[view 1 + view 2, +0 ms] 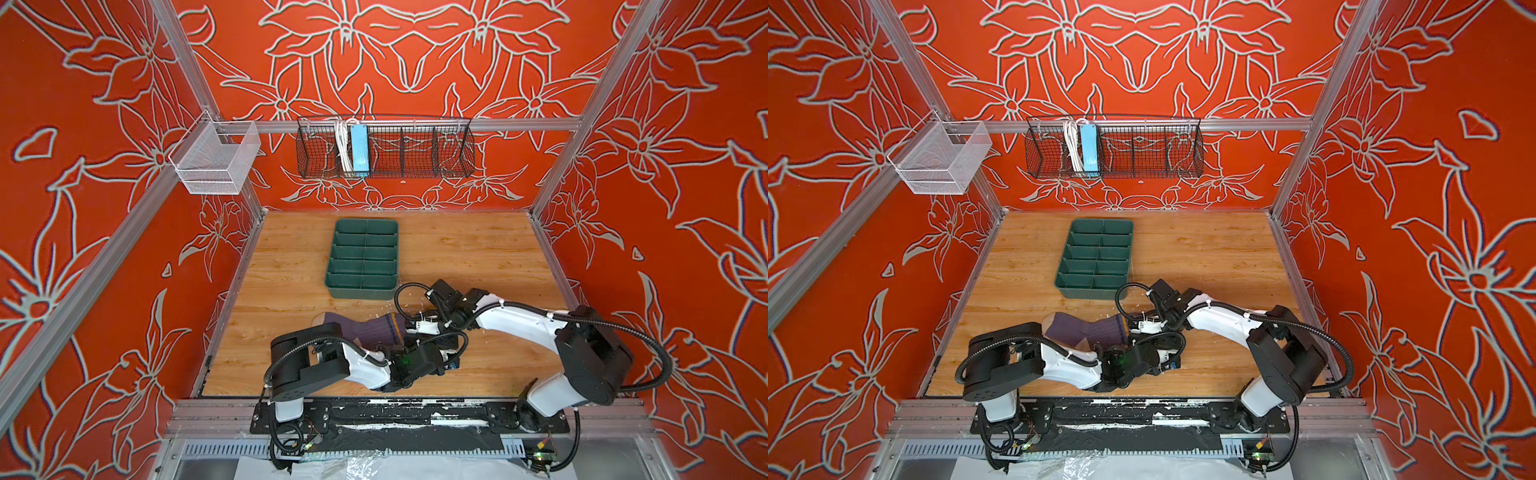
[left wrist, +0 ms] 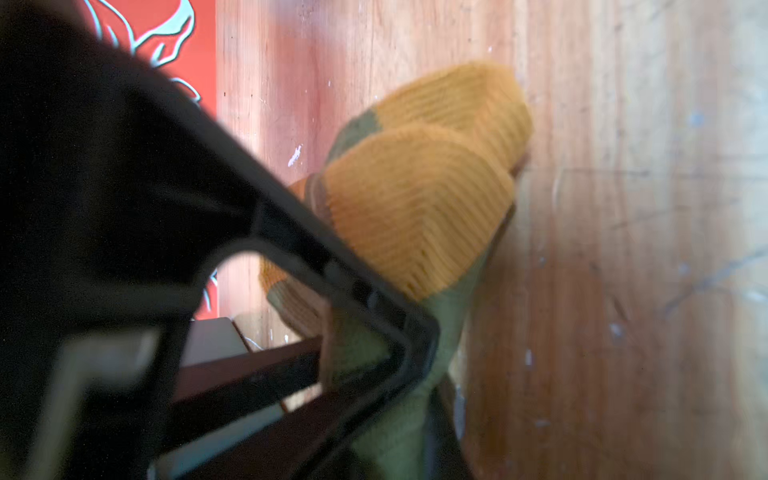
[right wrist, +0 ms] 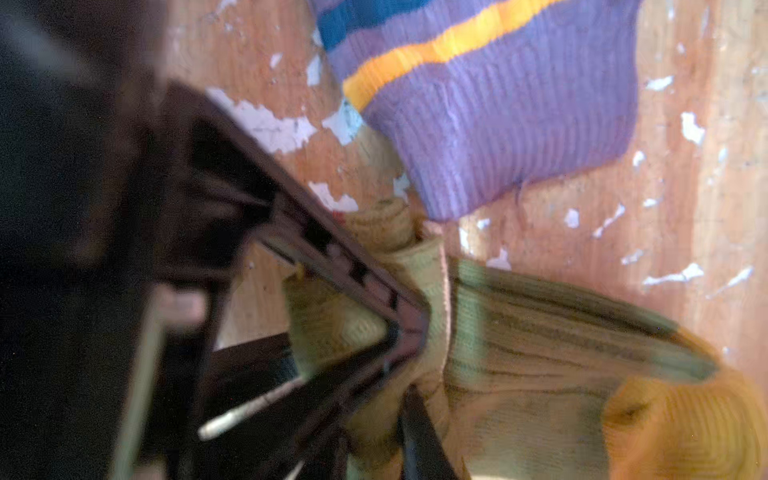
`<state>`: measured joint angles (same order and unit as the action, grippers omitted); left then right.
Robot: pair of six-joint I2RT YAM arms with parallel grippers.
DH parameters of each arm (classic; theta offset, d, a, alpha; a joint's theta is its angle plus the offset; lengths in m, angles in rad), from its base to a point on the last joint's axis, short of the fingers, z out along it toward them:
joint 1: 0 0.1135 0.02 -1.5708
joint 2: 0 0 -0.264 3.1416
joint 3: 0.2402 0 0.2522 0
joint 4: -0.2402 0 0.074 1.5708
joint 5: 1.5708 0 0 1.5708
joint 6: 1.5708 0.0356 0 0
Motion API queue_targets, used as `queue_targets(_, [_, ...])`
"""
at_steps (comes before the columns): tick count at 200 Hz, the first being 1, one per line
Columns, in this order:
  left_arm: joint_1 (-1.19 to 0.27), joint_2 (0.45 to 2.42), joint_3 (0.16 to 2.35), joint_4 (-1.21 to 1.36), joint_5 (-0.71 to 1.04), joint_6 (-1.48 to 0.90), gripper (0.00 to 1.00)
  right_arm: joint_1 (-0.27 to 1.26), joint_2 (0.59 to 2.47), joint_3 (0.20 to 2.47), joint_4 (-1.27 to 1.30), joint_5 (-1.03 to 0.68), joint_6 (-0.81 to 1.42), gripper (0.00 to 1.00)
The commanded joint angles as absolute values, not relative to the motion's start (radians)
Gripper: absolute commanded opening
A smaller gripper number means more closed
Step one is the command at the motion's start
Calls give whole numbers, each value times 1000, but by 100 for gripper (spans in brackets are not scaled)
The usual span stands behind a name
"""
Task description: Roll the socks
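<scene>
Right now my left gripper and right gripper both pinch the olive green sock, with the purple sock lying just beside my right one.

White arms, black joints, corrugated cables

Set high above the near edge in both top views, looking down and forward over the whole desk to the back wall, framing nearly the same. From the left wrist, very close on the green sock. From the right wrist, equally close, sharing that green sock, plus the purple sock
</scene>
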<state>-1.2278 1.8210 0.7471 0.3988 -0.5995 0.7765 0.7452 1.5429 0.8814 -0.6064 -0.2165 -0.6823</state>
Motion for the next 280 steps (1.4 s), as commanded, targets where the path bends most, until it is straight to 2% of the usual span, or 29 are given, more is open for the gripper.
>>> queue_targets(1, [-1178,1852,788,268,-557,699,3,781,1521,830,-699,-318,-687,0])
queue_targets(9, [-1178,1849,801,231,-544,687,2,782,1499,825,-690,-305,-681,1])
queue_targets(49, [-1176,1827,807,133,-503,621,1,762,1336,772,-641,-245,-678,50])
queue_targets(65, [-1175,1837,808,107,-505,604,0,744,1266,754,-634,-231,-689,59])
queue_targets(85, [-1176,1839,808,77,-501,585,0,708,1173,733,-632,-189,-721,64])
queue_targets(109, [-1175,1836,813,32,-475,583,0,644,1059,693,-593,-95,-780,65])
queue_targets(128, [-1167,1834,848,-59,-395,579,0,570,970,632,-460,67,-818,70])
queue_targets(147, [-1150,1850,922,-212,-256,578,0,499,898,614,-301,250,-818,75])
queue_targets(187, [-1055,1921,1141,-535,54,491,0,396,751,702,-220,277,-724,76])
queue_targets(207, [-1005,2024,1307,-736,176,451,0,397,670,747,-290,201,-706,80])
queue_targets(227, [-962,2119,1424,-864,282,417,0,399,555,767,-409,4,-721,82])
queue_targets(246, [-940,2156,1451,-874,341,410,0,400,474,767,-546,-198,-748,82])
queue_targets(280, [-899,2205,1500,-908,404,412,0,436,530,742,-769,-265,-794,82])
